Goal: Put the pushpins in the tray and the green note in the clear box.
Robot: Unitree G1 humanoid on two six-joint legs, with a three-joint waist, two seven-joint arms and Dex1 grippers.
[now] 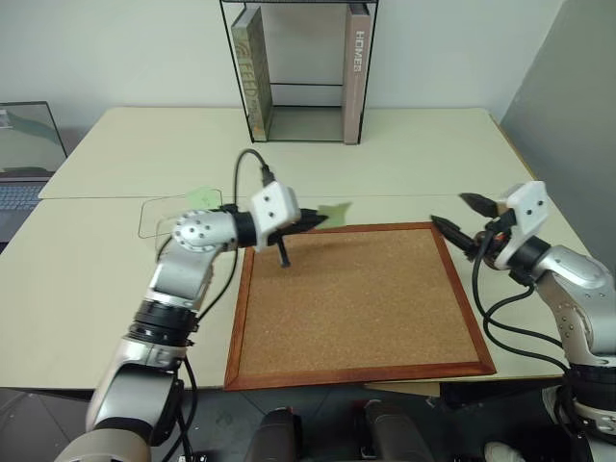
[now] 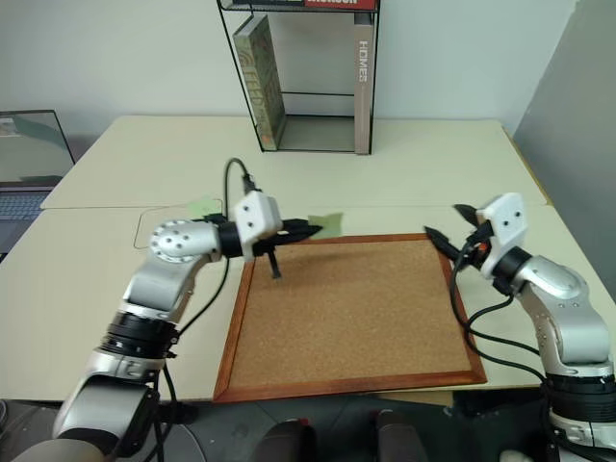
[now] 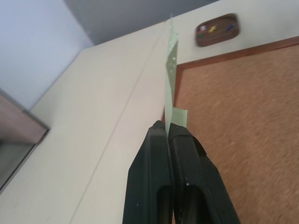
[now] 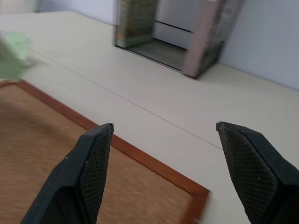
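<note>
Bright even indoor light, soft shadows, wrist views blurred toward their edges

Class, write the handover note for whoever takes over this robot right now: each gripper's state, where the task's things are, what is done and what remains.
Left gripper: shut on the green note, held in the air over the cork board's far edge.
Right gripper: open, holding nothing, above the board's right far corner.
Pushpins: coloured heads lie in the tray, seen in the left wrist view; the board looks bare of pins.
Clear box: on the table left of the board; a pale green slip shows at its far side.
Done: pins apparently in the tray.
Left: carry the note left to the clear box and release it.
</note>
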